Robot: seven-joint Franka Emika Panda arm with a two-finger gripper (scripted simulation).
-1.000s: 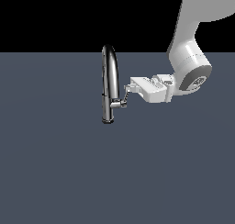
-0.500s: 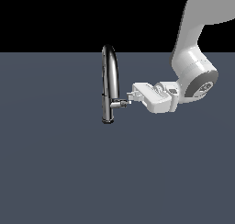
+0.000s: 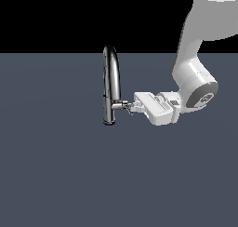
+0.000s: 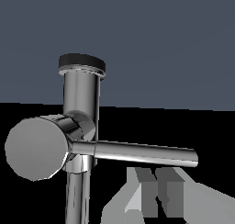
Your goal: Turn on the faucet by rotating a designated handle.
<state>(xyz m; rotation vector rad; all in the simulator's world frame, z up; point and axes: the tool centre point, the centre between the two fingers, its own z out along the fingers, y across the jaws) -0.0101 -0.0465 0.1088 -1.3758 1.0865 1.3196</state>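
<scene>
Beside the shiny chrome faucet (image 3: 110, 86), jaws meet its thin handle (image 4: 142, 153); grip unclear.

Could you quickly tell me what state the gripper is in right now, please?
Gripper: up against the handle of the faucet; whether its jaws are open or shut cannot be told from either view.

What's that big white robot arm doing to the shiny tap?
One white robot arm is reaching sideways at a tall chrome faucet standing on a dark grey floor. Its gripper is right at the handle, the little lever sticking out low on the faucet's side. In the wrist view the lever lies just past the fingertips. Whether they are touching it is hard to tell.
</scene>
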